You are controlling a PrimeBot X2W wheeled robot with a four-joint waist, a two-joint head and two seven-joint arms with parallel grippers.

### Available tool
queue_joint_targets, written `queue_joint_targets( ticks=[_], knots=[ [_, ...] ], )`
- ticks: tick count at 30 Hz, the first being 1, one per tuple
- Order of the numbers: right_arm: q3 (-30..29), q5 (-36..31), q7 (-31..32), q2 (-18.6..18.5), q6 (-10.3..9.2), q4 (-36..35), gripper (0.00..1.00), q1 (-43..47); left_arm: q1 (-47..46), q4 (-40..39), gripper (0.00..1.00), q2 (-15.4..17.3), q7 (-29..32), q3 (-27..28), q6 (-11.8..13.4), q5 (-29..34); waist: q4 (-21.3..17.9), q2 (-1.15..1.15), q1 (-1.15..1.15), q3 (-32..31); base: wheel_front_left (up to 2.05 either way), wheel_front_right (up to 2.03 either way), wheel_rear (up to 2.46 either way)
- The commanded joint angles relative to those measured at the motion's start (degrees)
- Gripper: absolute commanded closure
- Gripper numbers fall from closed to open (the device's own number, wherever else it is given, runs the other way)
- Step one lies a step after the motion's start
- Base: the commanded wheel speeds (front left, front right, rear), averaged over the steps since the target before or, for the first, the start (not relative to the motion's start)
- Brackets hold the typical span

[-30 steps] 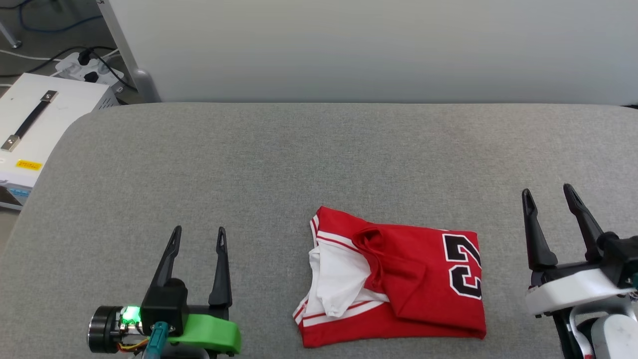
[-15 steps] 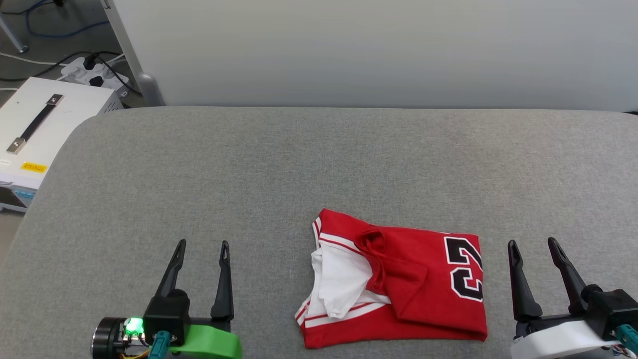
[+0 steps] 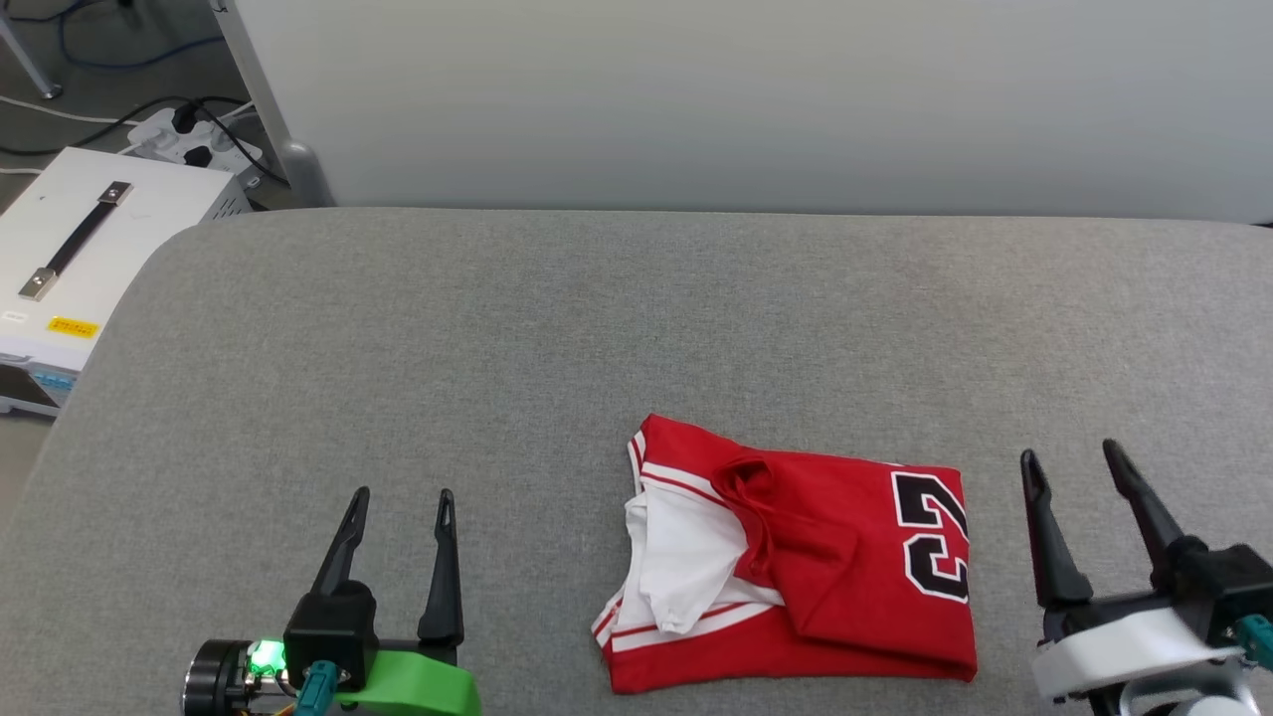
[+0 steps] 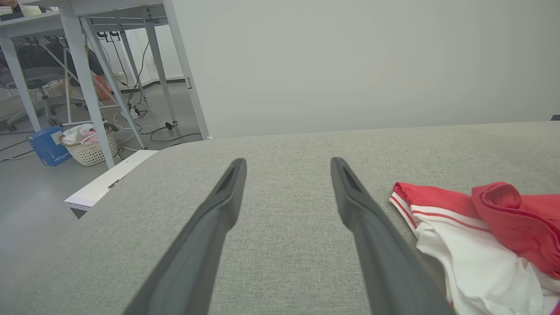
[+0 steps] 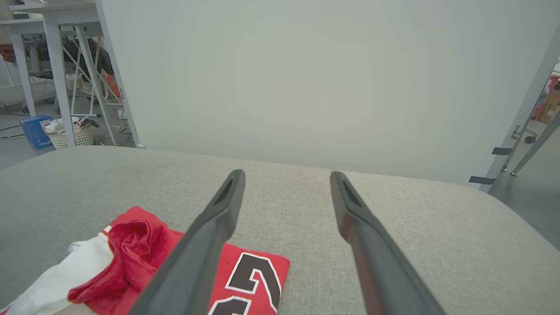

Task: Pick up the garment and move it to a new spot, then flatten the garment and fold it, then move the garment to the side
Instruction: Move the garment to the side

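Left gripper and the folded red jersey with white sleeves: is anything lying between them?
No. In the head view, bare grey fabric tabletop separates the left gripper from the red jersey.

garment (image 3: 845, 587) on the table (image 3: 597, 318), left claw (image 3: 404, 493) to its left, right claw (image 3: 1068, 450) to its right

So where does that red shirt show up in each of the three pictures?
Head view: red shirt low, right of centre.
Left wrist view: lower right corner.
Right wrist view: lower left corner.
Shared landmark: the grey table under it, with the pale wall behind.
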Motion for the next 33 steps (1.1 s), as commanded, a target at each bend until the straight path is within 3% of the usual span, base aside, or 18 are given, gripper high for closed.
queue_joint_targets(
  ticks=[1, 9, 13, 17, 23, 26, 33],
  knots=[
    [-0.1, -0.3, -0.3, -1.3, -0.04, -0.5, 0.0, -2.5, 0.3, 0.2, 0.0, -0.1, -0.3, 0.1, -0.1, 0.0, 0.1, 0.0, 0.0, 0.2, 0.0, 0.0, 0.0],
    [-1.1, 3.9, 3.1, -9.7, -0.04, -1.8, 0.0, -13.8, -0.8, 0.5, 0.0, -0.3, -0.3, 0.2, -0.2, -0.1, 0.4, 0.0, 0.0, 1.6, 0.0, 0.0, 0.0],
    [0.2, 9.8, 11.2, -15.7, -0.04, -0.1, 0.0, -19.0, -1.2, 0.6, 0.0, -0.4, -0.3, 0.3, -0.3, -0.2, 0.6, 0.0, 0.0, 2.3, 0.0, 0.0, 0.0],
    [2.5, 19.9, 26.2, -20.8, -0.04, 3.0, 0.0, -21.8, -1.9, 0.7, 0.0, -0.7, -0.3, 0.1, -0.3, -0.3, 1.0, 0.0, 0.0, 3.6, 0.0, 0.0, 0.0],
    [4.7, 32.7, 43.0, -23.6, -0.04, 6.2, 0.0, -19.9, -2.8, 0.8, 0.0, -0.9, -0.3, 0.0, -0.4, -0.3, 1.7, 0.0, 0.0, 5.2, 0.0, 0.0, 0.0],
    [5.6, 38.2, 48.3, -24.0, -0.04, 7.5, 0.0, -18.1, -3.5, 0.7, 0.0, -1.0, -0.3, -0.1, -0.6, -0.3, 2.3, 0.0, 0.0, 6.3, 0.0, 0.0, 0.0],
    [9.4, 43.3, 52.1, -23.2, -0.04, 8.8, 0.0, -15.5, -5.1, 0.8, 0.0, -1.3, -0.3, -0.4, -0.8, -0.3, 3.8, 0.0, 0.0, 9.3, 0.0, 0.0, 0.0]
  ],
)
